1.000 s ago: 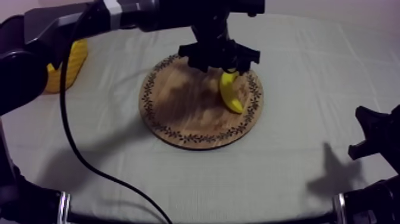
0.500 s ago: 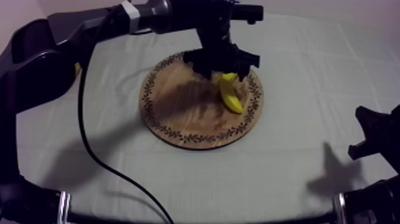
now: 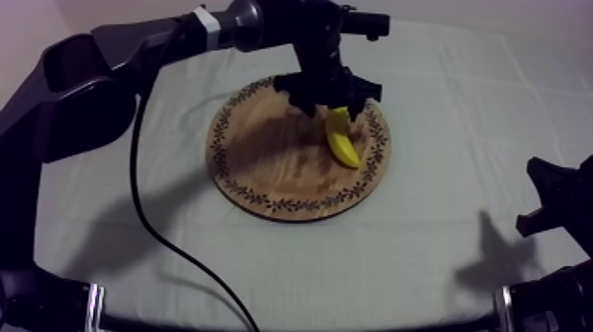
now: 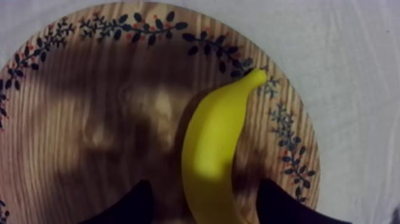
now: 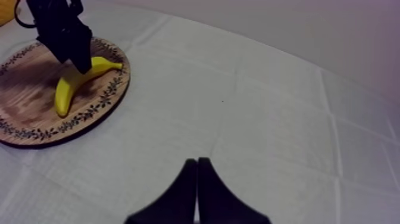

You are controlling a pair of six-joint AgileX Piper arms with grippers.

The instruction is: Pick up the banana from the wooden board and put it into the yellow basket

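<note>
Since a second ago, the left arm has hardly moved sideways and its left gripper has sunk a little lower onto the banana; the banana itself has not shifted, and the right arm has stayed low at the table's right edge.

Seen from above, a round wooden board with a dark leaf-patterned rim lies near the middle of the grey-white cloth. The banana lies on the board's right part, close to the rim, with its middle under the left gripper and one end pointing toward the near edge of the table.

From the left wrist camera, the two black fingers are spread, one on each side of the banana, with bare wood showing between each finger and the fruit. The banana's stem tip reaches the patterned rim.

From the right wrist camera, the right gripper hangs over bare cloth, well apart from the board, its fingers pressed together into a narrow wedge. Beyond it the left gripper stands over the banana's middle, and a sliver of the yellow basket shows past the board.
</note>
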